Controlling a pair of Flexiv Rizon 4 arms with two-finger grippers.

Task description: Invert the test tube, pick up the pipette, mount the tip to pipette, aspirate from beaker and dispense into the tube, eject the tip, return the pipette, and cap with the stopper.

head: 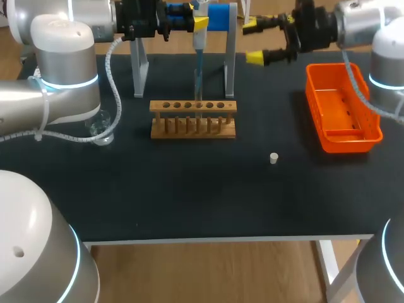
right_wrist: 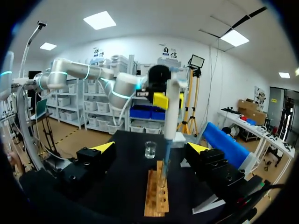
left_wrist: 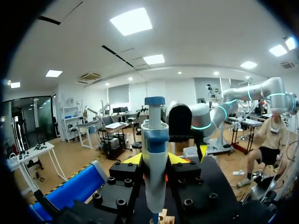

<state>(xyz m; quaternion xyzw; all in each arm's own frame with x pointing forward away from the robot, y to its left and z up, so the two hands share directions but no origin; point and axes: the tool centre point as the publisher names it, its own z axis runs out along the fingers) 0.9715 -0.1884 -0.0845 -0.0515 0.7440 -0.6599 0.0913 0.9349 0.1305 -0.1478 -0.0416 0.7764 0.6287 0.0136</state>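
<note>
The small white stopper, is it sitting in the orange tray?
No, the stopper lies on the table, apart from the orange tray.

Nothing legible turned up on the table, not a word or a number. The pipette (head: 199,43) showed plain blue and white, and the wooden rack (head: 193,106) and orange tray (head: 341,108) carried no mark that could be read.

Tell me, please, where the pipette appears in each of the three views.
Head view: the pipette is at the far middle, upright over the wooden rack.
Left wrist view: the pipette is between the fingers of the left gripper.
Right wrist view: the pipette stands ahead of the right gripper.
Shared landmark: the wooden rack, under the pipette in every view.
</note>
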